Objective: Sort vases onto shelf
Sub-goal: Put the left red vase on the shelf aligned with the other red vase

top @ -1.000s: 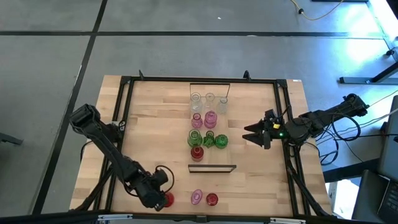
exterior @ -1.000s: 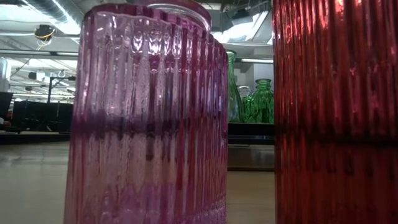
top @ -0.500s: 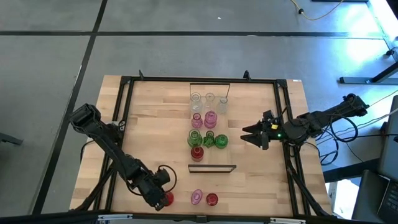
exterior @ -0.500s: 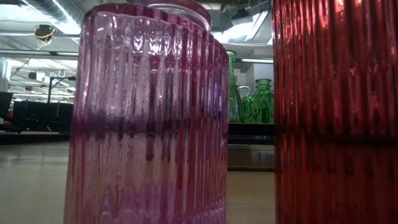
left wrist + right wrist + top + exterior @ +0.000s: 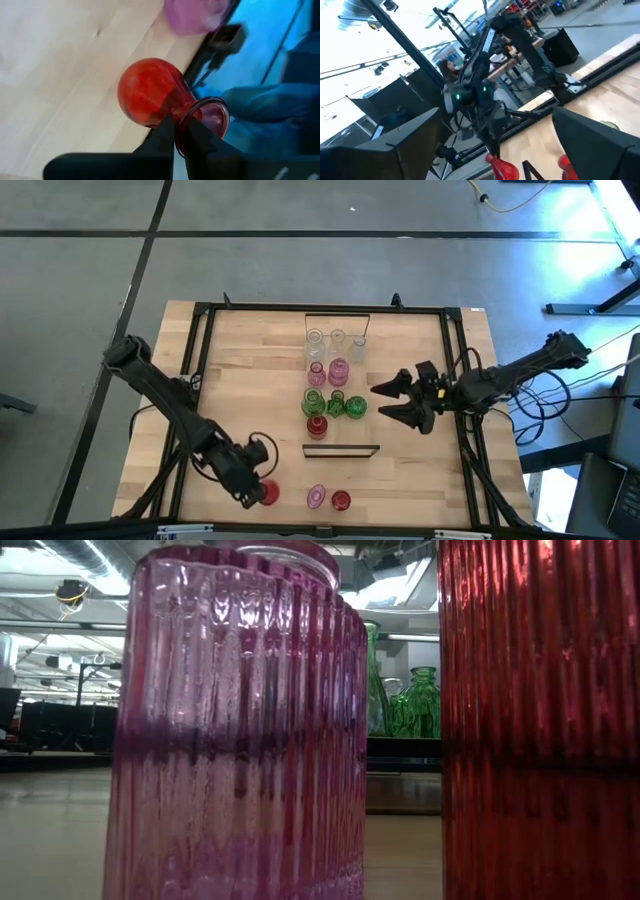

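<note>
My left gripper (image 5: 258, 491) is near the table's front left, shut on a red vase (image 5: 269, 493) with a round belly (image 5: 147, 97). A pink vase (image 5: 316, 498) and another red vase (image 5: 341, 500) stand upright on the tabletop near the front edge; both fill the low view, pink (image 5: 235, 730) and red (image 5: 540, 720). The shelf (image 5: 365, 425) runs down the table's middle and carries clear, pink, green and red vases (image 5: 335, 385). My right gripper (image 5: 383, 400) hovers open just right of the shelf, its fingers pointing at the green vases (image 5: 345, 406). My left gripper holds the red vase by its mouth rim (image 5: 186, 117). The rim's glass wall is pinched between the two fingertips (image 5: 167, 131), apparently one finger outside the neck and one in the mouth. The vase is tipped, belly ahead of the fingers; whether it clears the tabletop I cannot tell.
A black metal frame (image 5: 195, 370) borders the tabletop on all sides. Bare wood lies left of the shelf (image 5: 250, 380). The shelf's near end frame (image 5: 341, 449) stands between the shelf's vases and the two loose vases in front.
My left gripper has drawn back a little from the front edge and risen, taking the red vase along. My right gripper has moved toward the table's left, closer to the shelf, and has turned, so its spread fingers now reach toward the green vases.
</note>
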Controlling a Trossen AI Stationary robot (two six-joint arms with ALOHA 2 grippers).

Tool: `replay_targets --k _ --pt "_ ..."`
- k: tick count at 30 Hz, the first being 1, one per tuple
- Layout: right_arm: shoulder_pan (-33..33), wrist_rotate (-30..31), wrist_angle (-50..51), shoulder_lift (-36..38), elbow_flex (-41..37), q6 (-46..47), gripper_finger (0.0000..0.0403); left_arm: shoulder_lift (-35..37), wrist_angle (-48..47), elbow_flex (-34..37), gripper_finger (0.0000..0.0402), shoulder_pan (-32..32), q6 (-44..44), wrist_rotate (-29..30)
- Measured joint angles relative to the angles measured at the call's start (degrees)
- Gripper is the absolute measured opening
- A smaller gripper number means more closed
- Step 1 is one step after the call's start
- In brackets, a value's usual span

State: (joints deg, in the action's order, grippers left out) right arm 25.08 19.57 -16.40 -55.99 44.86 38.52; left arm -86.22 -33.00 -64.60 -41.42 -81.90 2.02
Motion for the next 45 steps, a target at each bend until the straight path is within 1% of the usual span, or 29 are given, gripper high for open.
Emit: replay_targets --k 2,5,8,11,13,18,20,22,25,27,31,33,37,39,41,45 --pt "0.02 -0.34 -1.85 -1.77 0.00 -1.37 0.0366 2.72 -0.27 0.00 0.0007 0.44 0.02 1.81" --pt "0.02 -2.56 -4.47 -4.88 0.57 -5.40 0.0366 7.87 -0.71 0.00 0.0007 1.24 -0.05 5.11" --pt "0.02 -5.03 -3.65 -8.78 4.53 -11.53 0.0366 12.76 -2.34 -0.07 0.0007 1.72 -1.25 7.85" --pt "-0.09 -8.17 2.03 -13.46 11.34 -17.65 0.0366 15.94 -5.47 -0.07 0.0007 2.36 -3.01 8.04" --pt "-1.12 -10.14 8.52 -16.82 17.04 -20.52 0.0366 17.15 -6.37 -0.07 0.0007 2.95 -3.28 7.83" --pt "-5.07 -17.14 25.07 -26.08 31.84 -22.48 0.0360 18.50 -5.69 -0.51 0.0007 6.12 -1.66 7.35" --pt "-6.92 -21.53 28.31 -29.62 36.66 -22.48 0.0354 18.50 -5.79 -2.00 0.0007 7.72 0.68 7.30" --pt "-8.52 -26.05 29.22 -32.86 40.62 -22.51 0.0346 18.54 -5.51 -3.59 0.0007 9.77 3.47 7.26" --pt "-10.06 -30.10 30.23 -36.49 45.05 -22.66 0.0333 18.35 -5.89 -6.17 0.0007 12.69 7.64 7.40" --pt "-10.66 -31.20 31.22 -38.11 46.58 -23.84 0.0324 18.35 -6.85 -8.10 0.0007 14.38 10.19 7.44" --pt "-10.65 -31.19 32.23 -39.80 48.18 -26.89 0.0311 18.39 -10.22 -10.99 0.0007 17.04 13.49 7.50" --pt "-10.65 -31.21 32.02 -39.90 48.30 -27.33 0.0307 18.37 -9.82 -11.61 0.0007 18.28 15.05 7.11" --pt "-11.44 -31.14 32.76 -39.91 48.30 -27.02 0.0304 17.87 -9.35 -11.76 0.0007 20.63 16.50 3.34" --pt "-12.20 -30.13 33.11 -39.93 48.30 -27.01 0.0303 17.09 -9.15 -11.76 0.0007 21.19 17.16 1.29" --pt "-12.98 -30.15 33.09 -39.93 48.30 -26.97 0.0303 16.17 -6.74 -11.74 0.0007 21.88 18.10 -0.74" --pt "-13.68 -30.18 33.22 -39.93 48.30 -26.95 0.0303 14.57 -0.52 -11.74 0.0007 23.25 19.77 -2.85"
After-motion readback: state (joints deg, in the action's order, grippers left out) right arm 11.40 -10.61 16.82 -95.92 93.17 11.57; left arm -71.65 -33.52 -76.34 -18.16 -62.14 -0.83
